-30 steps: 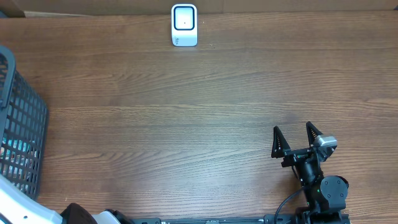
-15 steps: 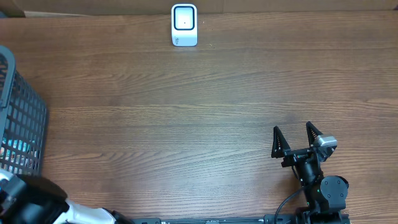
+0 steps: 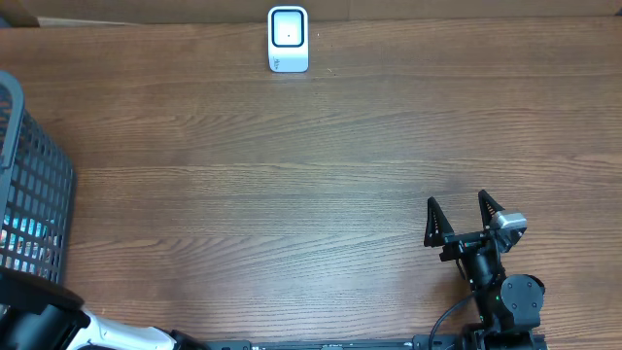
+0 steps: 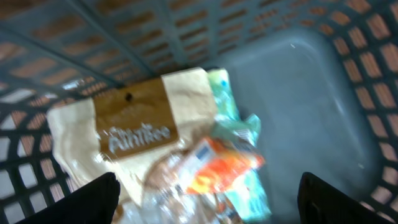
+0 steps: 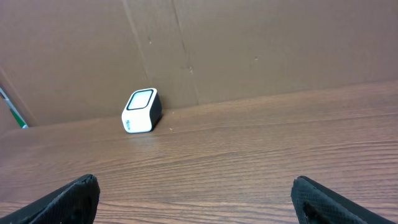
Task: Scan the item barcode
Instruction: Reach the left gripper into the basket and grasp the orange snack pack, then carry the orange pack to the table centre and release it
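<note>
In the left wrist view, several snack packets lie on the floor of a grey plastic basket [image 4: 311, 81]: a beige packet with a brown label [image 4: 134, 118] and, beside it, an orange and teal packet [image 4: 230, 165]. My left gripper [image 4: 208, 208] hangs just over them, open, its black fingers [image 4: 93, 199] standing wide on either side of the packets. The white barcode scanner [image 3: 288, 39] stands at the table's far edge. My right gripper [image 3: 465, 216] rests open near the front right, with nothing between its fingers and pointing toward the scanner [image 5: 142, 111].
The dark mesh basket [image 3: 29, 194] stands at the table's left edge, with my left arm [image 3: 39, 321] beside its front corner. A cardboard wall [image 5: 249, 50] rises behind the scanner. Wood-grain tabletop [image 3: 292, 194] stretches between basket, scanner and right arm.
In the overhead view my left arm has shifted left along the front edge toward the basket. The right arm and the scanner have not moved.
</note>
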Robot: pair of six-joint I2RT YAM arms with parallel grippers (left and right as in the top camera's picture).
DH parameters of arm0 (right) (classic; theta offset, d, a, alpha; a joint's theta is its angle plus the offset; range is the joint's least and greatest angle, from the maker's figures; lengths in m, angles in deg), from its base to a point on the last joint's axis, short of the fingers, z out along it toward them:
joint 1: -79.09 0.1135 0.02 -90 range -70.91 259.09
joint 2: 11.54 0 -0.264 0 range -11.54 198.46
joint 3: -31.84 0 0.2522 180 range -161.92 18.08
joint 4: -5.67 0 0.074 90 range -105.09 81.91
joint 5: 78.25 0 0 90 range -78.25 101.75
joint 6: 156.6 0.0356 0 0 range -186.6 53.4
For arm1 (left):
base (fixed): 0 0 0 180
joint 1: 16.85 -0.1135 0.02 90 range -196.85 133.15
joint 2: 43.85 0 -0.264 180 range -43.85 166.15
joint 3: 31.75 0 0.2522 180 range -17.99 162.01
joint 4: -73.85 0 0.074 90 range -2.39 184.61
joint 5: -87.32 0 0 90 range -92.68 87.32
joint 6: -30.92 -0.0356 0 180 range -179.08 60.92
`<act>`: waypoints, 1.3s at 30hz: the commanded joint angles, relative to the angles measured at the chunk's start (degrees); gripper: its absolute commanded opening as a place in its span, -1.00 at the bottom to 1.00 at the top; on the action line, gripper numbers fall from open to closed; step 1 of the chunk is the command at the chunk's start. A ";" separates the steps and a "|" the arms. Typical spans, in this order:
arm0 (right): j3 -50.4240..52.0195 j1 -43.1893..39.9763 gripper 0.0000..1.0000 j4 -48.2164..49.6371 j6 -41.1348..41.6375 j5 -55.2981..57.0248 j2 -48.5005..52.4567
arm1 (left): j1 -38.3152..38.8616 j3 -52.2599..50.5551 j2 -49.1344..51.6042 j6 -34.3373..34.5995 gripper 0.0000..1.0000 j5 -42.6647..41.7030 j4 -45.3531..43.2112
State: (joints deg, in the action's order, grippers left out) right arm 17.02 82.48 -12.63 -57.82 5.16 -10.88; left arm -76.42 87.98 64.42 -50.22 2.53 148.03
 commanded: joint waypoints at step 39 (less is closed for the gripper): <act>0.61 -0.26 1.00 0.26 -0.28 0.50 -0.50 | -0.26 17.55 11.52 4.02 -0.91 -29.88 11.08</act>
State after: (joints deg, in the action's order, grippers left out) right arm 17.02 82.48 -12.63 -57.84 5.12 -10.88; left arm -77.69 98.89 77.80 -50.68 -16.35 157.98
